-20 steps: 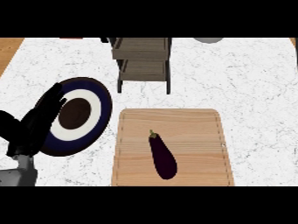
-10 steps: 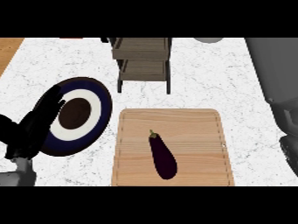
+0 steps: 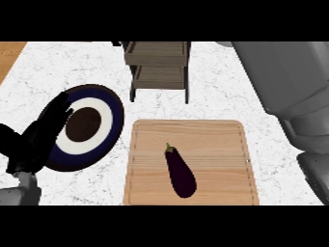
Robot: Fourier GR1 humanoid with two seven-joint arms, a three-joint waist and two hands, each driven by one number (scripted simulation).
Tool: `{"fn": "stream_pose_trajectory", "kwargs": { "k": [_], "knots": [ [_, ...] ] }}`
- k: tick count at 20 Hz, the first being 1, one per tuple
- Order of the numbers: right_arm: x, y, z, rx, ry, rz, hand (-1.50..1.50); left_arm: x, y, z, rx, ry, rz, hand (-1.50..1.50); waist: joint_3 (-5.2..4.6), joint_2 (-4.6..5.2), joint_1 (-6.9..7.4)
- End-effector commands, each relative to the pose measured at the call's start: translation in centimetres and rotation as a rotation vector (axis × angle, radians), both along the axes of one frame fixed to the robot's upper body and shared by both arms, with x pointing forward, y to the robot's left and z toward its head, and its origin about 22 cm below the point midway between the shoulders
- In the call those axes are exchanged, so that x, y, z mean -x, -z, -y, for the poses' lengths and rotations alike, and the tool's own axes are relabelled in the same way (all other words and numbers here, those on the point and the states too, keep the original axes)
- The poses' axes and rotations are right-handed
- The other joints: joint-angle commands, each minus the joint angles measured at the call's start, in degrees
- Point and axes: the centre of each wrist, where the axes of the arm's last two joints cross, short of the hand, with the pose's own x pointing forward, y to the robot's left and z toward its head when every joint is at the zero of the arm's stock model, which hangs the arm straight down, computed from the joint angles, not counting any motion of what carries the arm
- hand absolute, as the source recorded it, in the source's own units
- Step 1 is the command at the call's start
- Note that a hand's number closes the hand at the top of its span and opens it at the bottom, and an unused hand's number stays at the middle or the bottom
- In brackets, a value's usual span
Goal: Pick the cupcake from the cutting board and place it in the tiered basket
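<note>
CUPCAKE MISSING: Your pale wooden cutting board (image 3: pixel 217 140) bears only a dark purple eggplant (image 3: pixel 180 173). It lies lengthwise, stem toward the brown two-tiered wooden basket (image 3: pixel 159 62) at the far side of the white marble counter (image 3: pixel 67 62). Your black left hand (image 3: pixel 35 140) rests at the left with fingers straight and released, over the edge of a navy-and-white round plate (image 3: pixel 116 126). The right hand is out of view; only its grey forearm (image 3: pixel 295 82) shows. Expect the eggplant to be light, stiff and probably slippery-skinned, so take hold across its thick lower half. The plate's brown centre may be mere pattern.

Eggplant (image 3: pixel 180 172) on cutting board (image 3: pixel 217 140), left hand (image 3: pixel 35 140) over plate (image 3: pixel 115 120) edge
</note>
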Motion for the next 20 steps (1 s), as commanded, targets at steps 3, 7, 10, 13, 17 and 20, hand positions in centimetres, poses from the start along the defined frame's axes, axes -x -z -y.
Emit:
{"fn": "stream_pose_trajectory", "kwargs": {
  "k": [3,7,10,13,17,20],
  "knots": [
    [-1.2,0.8,-0.6,-0.007,0.027,0.059,1.50,-0.9,-0.9,-0.5,-0.002,0.006,0.012,0.00,-0.02,0.25,0.46],
    [-1.1,4.3,-3.0,-0.177,0.078,0.109,1.50,-0.5,-0.3,-0.8,-0.011,0.020,0.007,0.00,-0.02,0.34,0.88],
    [-1.8,4.5,-2.5,-0.170,0.043,0.091,-1.50,-0.1,0.1,-1.5,-0.007,0.016,0.011,0.00,-0.02,0.30,0.71],
    [-1.2,4.7,-4.5,-0.124,0.042,0.113,-1.50,-0.8,0.4,0.6,-0.003,0.009,0.003,0.00,-0.03,0.25,0.38],
    [-1.5,3.1,-4.0,-0.199,0.043,0.106,-1.50,-0.7,0.4,-0.2,0.014,0.008,0.001,0.00,-0.04,0.42,0.92],
    [-1.6,2.2,-3.6,-0.308,0.034,0.056,-1.50,-1.1,-0.1,1.2,-0.004,0.027,0.010,0.00,-0.02,0.39,0.74]
  ]
}}
